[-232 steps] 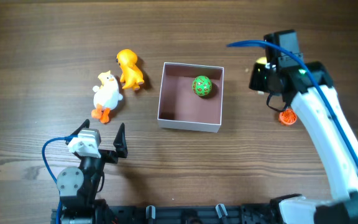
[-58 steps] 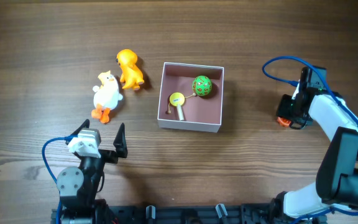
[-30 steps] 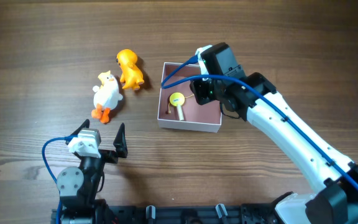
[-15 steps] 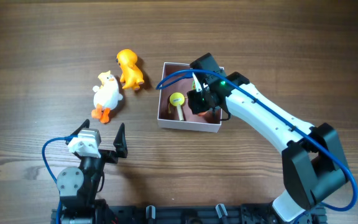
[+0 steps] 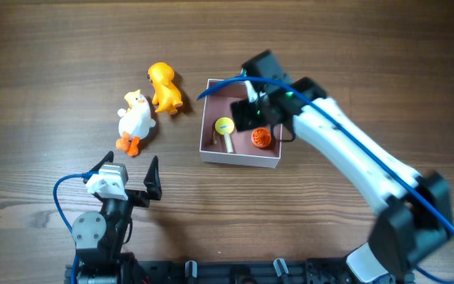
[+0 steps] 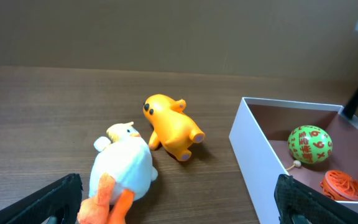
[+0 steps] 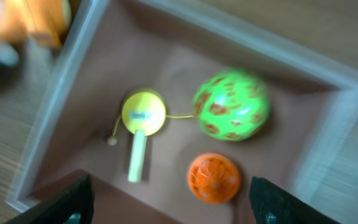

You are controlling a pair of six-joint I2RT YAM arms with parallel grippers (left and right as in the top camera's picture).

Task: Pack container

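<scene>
The container [image 5: 240, 160], a shallow white-walled box with a pink floor, sits mid-table. Inside lie an orange disc toy [image 5: 261, 139], a yellow paddle [image 5: 225, 126] and a green ball [image 7: 231, 114]. My right gripper [image 5: 254, 110] hovers over the box's far half. In its wrist view it [image 7: 173, 205] stands open, with the orange disc [image 7: 214, 177] lying free on the floor below and the yellow paddle [image 7: 143, 113] to the left. My left gripper [image 5: 128, 172] rests open near the front-left edge, holding nothing. Its wrist view shows the container wall [image 6: 260, 162], green ball [image 6: 310, 144] and orange disc [image 6: 344, 185].
A white duck with orange feet [image 5: 135, 120] and an orange-yellow animal toy [image 5: 164, 87] lie on the wooden table left of the container. In the left wrist view the duck [image 6: 124, 171] lies just ahead of the open fingers, the orange-yellow toy [image 6: 169, 126] behind it.
My right gripper has opened over the container and the orange disc now lies on the pink floor. The gripper is still hovering over the container. The left arm has not moved.
</scene>
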